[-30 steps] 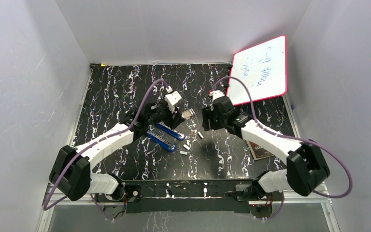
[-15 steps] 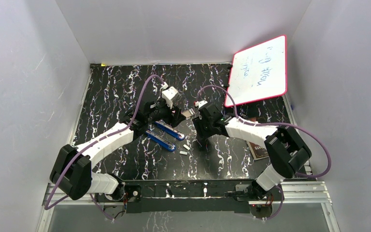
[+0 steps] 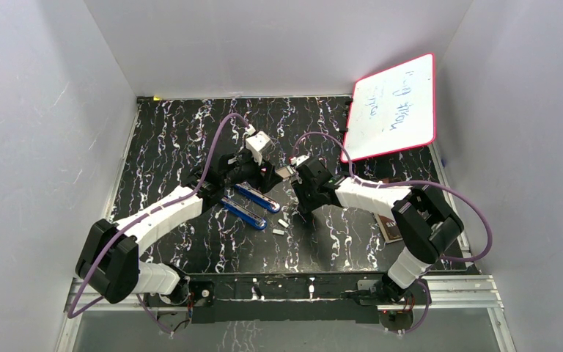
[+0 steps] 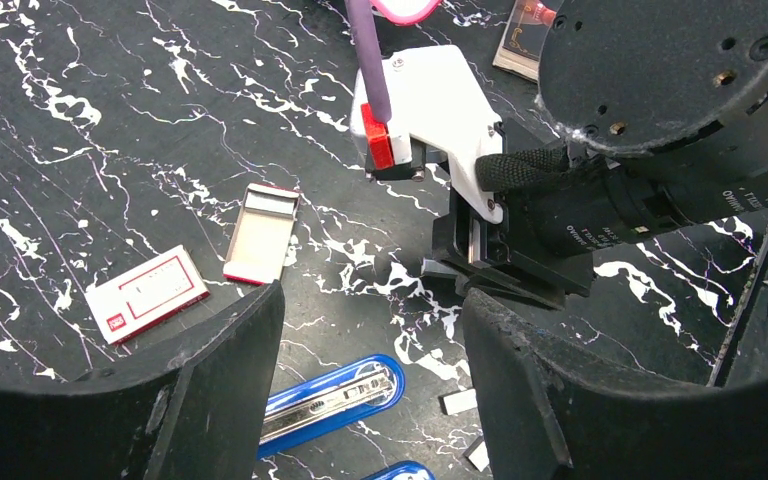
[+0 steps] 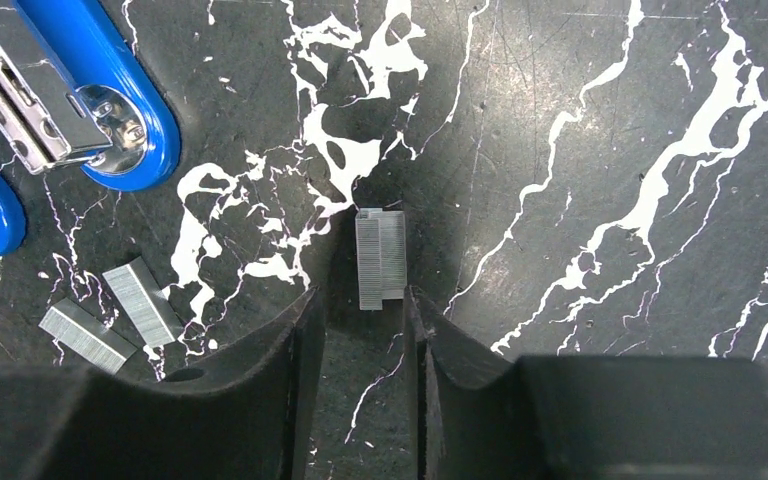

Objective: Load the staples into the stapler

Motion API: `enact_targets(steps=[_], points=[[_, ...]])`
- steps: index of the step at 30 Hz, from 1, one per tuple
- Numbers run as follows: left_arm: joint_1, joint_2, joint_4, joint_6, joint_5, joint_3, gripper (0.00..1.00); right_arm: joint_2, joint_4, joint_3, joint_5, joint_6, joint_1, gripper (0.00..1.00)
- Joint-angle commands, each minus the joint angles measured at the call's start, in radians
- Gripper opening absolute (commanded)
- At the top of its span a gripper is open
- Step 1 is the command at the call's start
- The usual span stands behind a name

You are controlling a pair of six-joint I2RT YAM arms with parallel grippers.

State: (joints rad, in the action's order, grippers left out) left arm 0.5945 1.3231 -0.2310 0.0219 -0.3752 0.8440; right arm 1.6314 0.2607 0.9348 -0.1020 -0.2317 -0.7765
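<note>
Not much looks done yet. The stapler (image 5: pixel 100 60) lies swung open on the table, its metal channel bared, and I see no strip in the part that shows. The strip of staples (image 5: pixel 380 258) being gone after lies flat on the table near the stapler's rounded end, on the right arm's side. Two spare strips (image 5: pixel 140 300) lie closer to that end. The right gripper (image 5: pixel 362 300) straddles the strip's near end, jaws drawn in narrow but with a sliver of gap on one side, so nothing is clamped. The left gripper (image 4: pixel 372 300) hovers above the stapler, jaws wide and empty. I reckon pinching, lifting, seating the strip and closing the stapler all remain.
</note>
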Motion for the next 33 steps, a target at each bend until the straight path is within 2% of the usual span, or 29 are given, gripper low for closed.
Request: enact_targets(steps=[1, 6, 20, 26, 33], points=[[-0.004, -0.011, -0.014, -0.005, -0.026, -0.005, 0.65, 0.0, -0.018, 0.05, -0.01, 0.008, -0.012, 0.4], [-0.003, -0.012, -0.017, -0.004, -0.03, -0.005, 0.65, 0.007, -0.014, 0.054, -0.016, 0.009, -0.014, 0.35], [-0.004, -0.007, -0.013, -0.003, -0.041, -0.001, 0.65, 0.025, 0.005, 0.063, -0.051, 0.012, -0.019, 0.34], [-0.004, -0.005, -0.013, -0.001, -0.045, 0.001, 0.65, 0.026, 0.006, 0.068, -0.048, 0.013, -0.023, 0.25], [-0.004, -0.002, -0.015, -0.001, -0.05, 0.003, 0.65, 0.027, 0.013, 0.07, -0.053, 0.01, -0.023, 0.19]])
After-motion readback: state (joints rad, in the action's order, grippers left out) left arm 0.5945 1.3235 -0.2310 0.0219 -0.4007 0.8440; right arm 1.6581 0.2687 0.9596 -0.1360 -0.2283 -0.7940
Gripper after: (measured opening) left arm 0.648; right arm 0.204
